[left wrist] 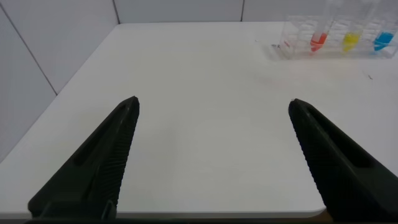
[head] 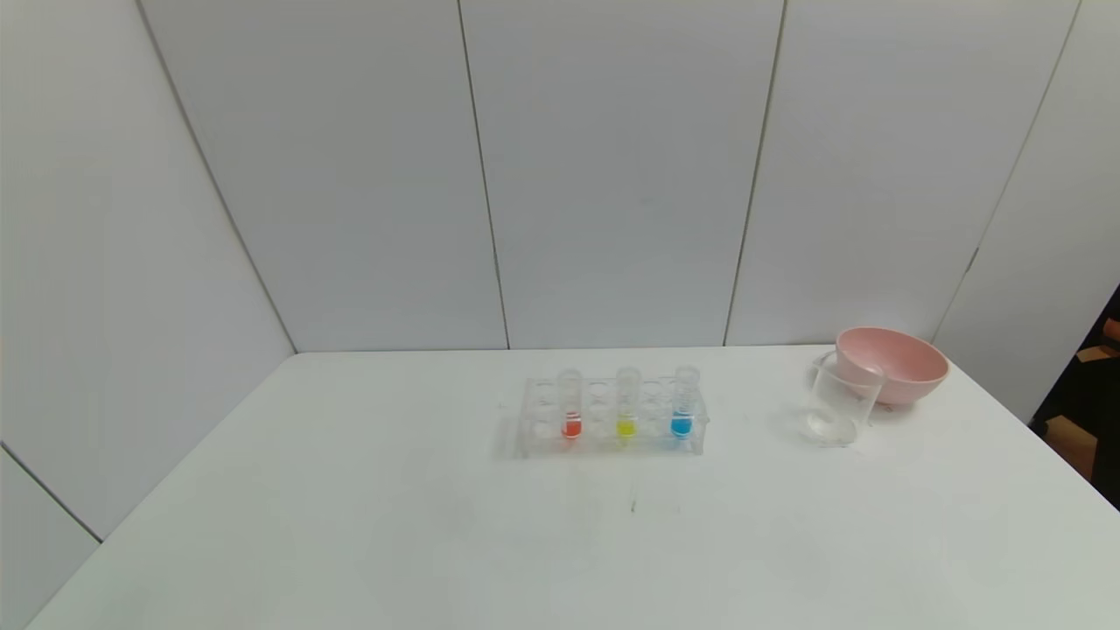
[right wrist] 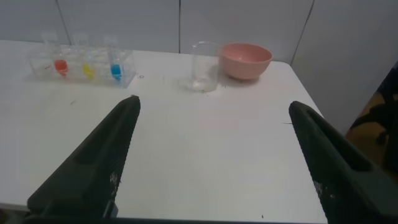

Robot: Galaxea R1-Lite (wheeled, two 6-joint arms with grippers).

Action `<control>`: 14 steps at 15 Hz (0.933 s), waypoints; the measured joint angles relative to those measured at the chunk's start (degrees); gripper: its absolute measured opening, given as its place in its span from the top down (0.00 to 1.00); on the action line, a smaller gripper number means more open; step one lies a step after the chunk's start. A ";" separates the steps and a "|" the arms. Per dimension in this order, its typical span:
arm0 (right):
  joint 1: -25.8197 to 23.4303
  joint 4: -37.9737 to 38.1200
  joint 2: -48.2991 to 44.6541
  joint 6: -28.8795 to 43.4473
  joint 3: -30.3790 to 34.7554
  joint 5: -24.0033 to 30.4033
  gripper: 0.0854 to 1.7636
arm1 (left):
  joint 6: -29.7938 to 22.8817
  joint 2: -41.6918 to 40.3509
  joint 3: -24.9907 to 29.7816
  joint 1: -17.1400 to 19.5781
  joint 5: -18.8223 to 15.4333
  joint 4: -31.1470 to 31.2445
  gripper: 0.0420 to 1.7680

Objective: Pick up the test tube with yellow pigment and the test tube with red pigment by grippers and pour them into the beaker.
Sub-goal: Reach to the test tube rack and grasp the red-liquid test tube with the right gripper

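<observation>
The red-pigment tube (head: 570,404) and the yellow-pigment tube (head: 626,404) stand upright in a clear rack (head: 610,437) at mid-table, beside a blue-liquid tube (head: 683,402). The clear beaker (head: 840,404) stands to the right, empty. Neither arm shows in the head view. My left gripper (left wrist: 212,102) is open and empty over the near left table edge, with the red tube (left wrist: 318,38) and yellow tube (left wrist: 351,38) far off. My right gripper (right wrist: 212,102) is open and empty over the near right edge, with the beaker (right wrist: 204,65), red tube (right wrist: 60,62) and yellow tube (right wrist: 87,67) far off.
A pink bowl (head: 891,363) sits just behind the beaker near the table's right rear corner and also shows in the right wrist view (right wrist: 247,60). The white table (head: 350,490) is backed by grey wall panels. The table's right edge drops off beside the bowl.
</observation>
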 joint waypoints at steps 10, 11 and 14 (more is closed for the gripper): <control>-0.35 -9.68 21.76 -0.33 -8.52 1.89 0.03 | 0.00 0.00 0.00 0.02 0.00 0.00 0.03; -0.17 -11.03 24.10 -0.33 -8.58 2.02 0.03 | 0.00 0.00 0.00 0.02 0.00 0.00 0.03; 1.65 -13.06 31.04 -0.37 -9.24 2.11 0.03 | 0.02 0.00 0.00 0.02 0.00 0.00 0.03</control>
